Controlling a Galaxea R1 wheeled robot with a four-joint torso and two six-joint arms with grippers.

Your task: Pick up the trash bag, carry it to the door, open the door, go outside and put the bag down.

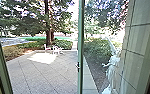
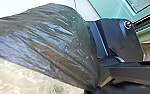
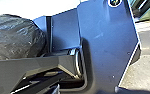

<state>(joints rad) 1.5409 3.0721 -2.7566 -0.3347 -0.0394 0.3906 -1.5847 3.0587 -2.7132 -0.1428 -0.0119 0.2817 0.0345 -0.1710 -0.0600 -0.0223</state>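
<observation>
The trash bag (image 2: 48, 45) hangs at the robot's front, beside its dark plate (image 2: 121, 42), with the green frame (image 1: 80, 50) ahead. It looks soft, slick and fairly light, apt to swing and to tear if it snags; the gathered neck (image 2: 93, 85) is the place to grip. The view there is poor, so whether either gripper is open or closed, I cannot tell.
</observation>
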